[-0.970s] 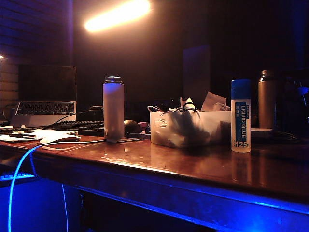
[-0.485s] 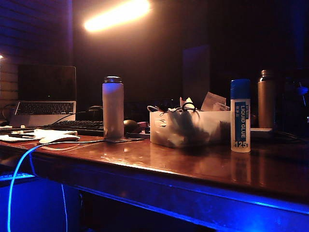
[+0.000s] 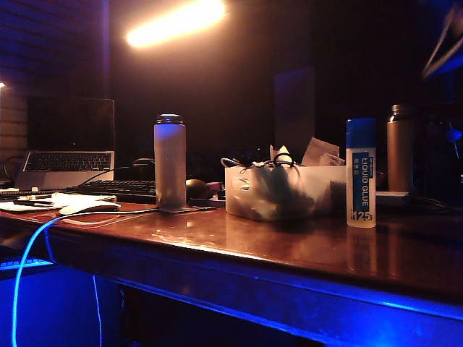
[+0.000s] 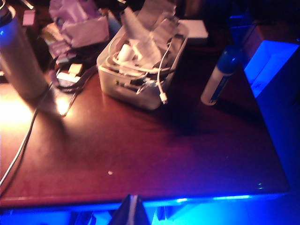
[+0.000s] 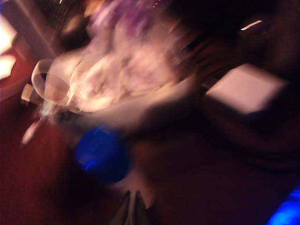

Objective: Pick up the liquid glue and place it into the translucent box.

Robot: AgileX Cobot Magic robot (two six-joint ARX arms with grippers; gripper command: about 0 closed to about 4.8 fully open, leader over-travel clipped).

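Note:
The liquid glue [image 3: 360, 173], a slim white bottle with a blue cap and blue label, stands upright on the table just right of the translucent box [image 3: 282, 195]. Cables and papers stick out above the box's rim. In the left wrist view the glue [image 4: 218, 82] and the box [image 4: 129, 91] lie well ahead of my left gripper [image 4: 132, 199], which is shut and empty over the table's front edge. The right wrist view is blurred. My right gripper [image 5: 132, 194] is shut and empty, just short of the glue's blue cap [image 5: 101, 154], with the box [image 5: 117, 89] beyond.
A tall white flask [image 3: 170, 163] stands left of the box, and a brown metallic bottle [image 3: 399, 148] stands behind the glue. A keyboard [image 3: 116, 189], laptop [image 3: 65, 166] and papers fill the left. A pale part of an arm [image 3: 441, 47] shows at the upper right.
A pale part of an arm has come into the exterior view at the upper right corner. The glue, the box and the bottles stand where they were.

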